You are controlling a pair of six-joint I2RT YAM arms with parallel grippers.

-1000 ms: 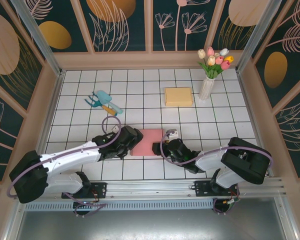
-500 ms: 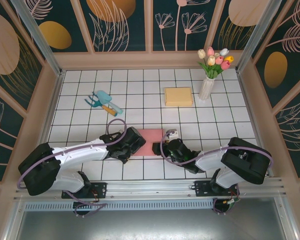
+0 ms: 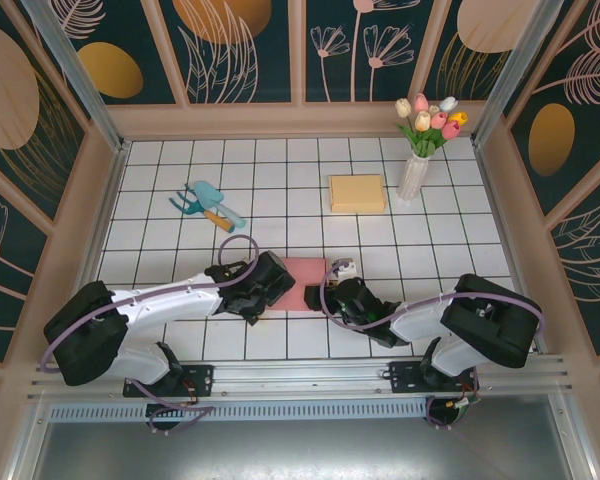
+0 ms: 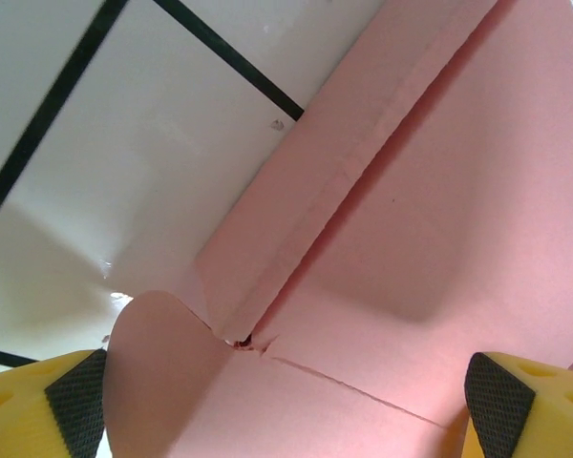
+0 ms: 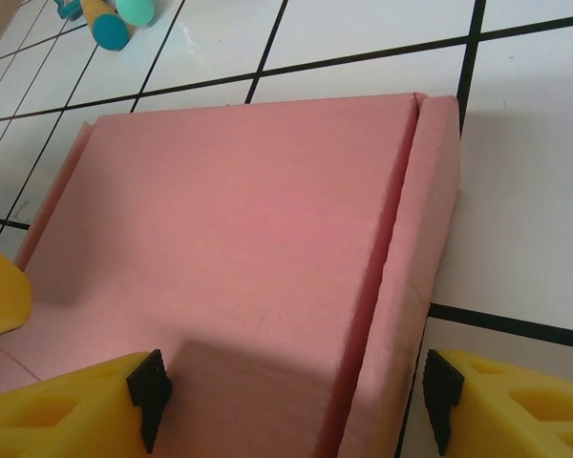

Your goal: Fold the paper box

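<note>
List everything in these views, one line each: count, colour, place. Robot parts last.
paper box: one, pink, lying flat, near middle of the table.
flat box: one, pale yellow, far side, right of centre.
vase: one, white, right of the flat box.
tulips: several, mixed colours, in the vase.
garden tools: two, teal, one handle orange, far left.
table: one, white tiles, black lines.
left gripper: one, yellow fingers, open over the paper box.
right gripper: one, yellow fingers, open over the paper box.
</note>
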